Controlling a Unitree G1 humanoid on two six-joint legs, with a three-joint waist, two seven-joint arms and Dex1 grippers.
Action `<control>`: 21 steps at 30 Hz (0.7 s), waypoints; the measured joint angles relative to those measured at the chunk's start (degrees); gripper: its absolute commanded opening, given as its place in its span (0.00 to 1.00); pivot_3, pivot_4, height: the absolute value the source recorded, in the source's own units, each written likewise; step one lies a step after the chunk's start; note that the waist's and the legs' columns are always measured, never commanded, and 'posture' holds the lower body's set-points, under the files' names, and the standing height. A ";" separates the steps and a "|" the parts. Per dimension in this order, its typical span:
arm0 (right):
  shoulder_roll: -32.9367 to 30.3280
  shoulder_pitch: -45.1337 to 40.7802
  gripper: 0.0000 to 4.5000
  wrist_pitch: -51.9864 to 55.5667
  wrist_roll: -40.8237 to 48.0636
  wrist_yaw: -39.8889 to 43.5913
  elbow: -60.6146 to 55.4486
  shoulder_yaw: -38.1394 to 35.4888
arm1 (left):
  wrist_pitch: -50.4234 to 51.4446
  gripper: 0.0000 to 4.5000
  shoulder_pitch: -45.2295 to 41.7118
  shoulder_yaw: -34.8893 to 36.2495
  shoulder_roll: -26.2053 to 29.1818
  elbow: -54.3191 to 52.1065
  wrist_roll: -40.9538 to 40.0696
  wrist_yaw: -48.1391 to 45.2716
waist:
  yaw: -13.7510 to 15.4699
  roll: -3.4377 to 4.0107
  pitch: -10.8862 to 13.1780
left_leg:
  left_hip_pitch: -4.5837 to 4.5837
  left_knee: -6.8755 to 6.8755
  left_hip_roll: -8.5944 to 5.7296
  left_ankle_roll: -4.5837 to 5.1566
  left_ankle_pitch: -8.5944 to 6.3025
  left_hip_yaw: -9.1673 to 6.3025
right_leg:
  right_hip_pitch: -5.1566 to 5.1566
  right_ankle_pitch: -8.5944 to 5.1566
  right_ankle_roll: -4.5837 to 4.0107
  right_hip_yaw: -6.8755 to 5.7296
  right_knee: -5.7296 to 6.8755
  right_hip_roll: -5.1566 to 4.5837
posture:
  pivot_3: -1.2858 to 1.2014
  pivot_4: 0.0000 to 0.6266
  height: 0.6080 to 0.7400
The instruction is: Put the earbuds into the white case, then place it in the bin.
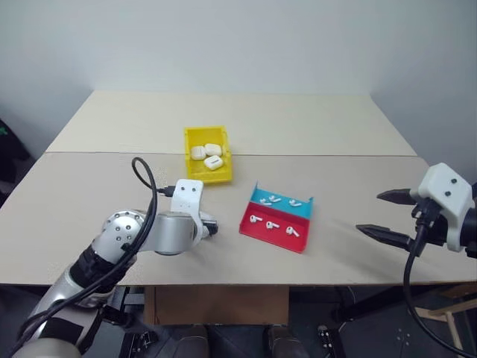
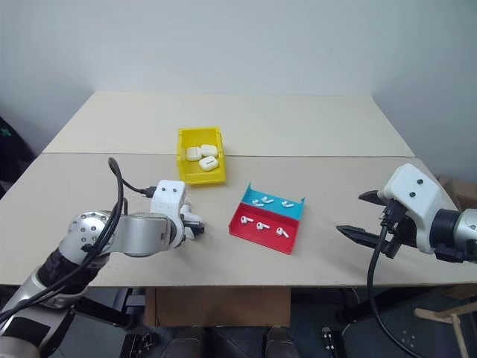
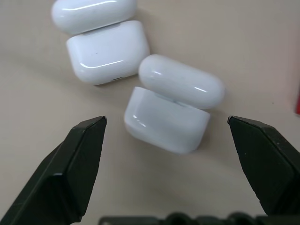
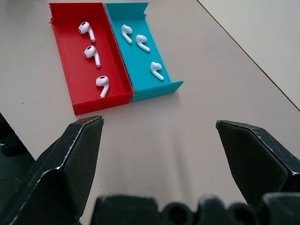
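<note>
Left gripper (image 3: 166, 126) hangs with fingers spread wide at lower left of the table; an open white case (image 3: 171, 112) lies between them, untouched. Right gripper (image 1: 387, 216), also spread, hovers at right. Earbuds (image 4: 91, 54) rest in the red-and-blue tray (image 1: 261, 226), centre; the bin (image 1: 192, 139) sits above.

The bin (image 1: 208, 153) stands behind the tray (image 1: 276, 219), left of it, with cases (image 1: 206, 155) inside.
</note>
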 measured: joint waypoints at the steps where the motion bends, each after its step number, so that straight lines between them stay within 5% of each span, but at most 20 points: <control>1: 0.00 0.11 0.99 0.00 0.00 -0.06 -0.01 0.00 | 0.42 1.00 -0.01 -0.07 0.05 0.51 0.00 -0.73 | -0.02 0.00 0.00 | 0.01 0.00 0.00 0.00 0.00 0.00 | -0.01 0.00 0.00 0.00 0.02 0.00 | 0.52 0.24 1.00; 21: 2.76 1.95 0.99 4.21 1.97 -4.48 -2.84 -0.02 | 12.65 1.00 -9.64 -3.74 5.61 10.73 0.05 -15.44 | -0.03 0.00 0.00 | -0.10 0.00 -0.02 -0.01 0.00 0.00 | -0.10 0.00 0.05 0.00 -0.01 -0.01 | 0.52 0.24 1.00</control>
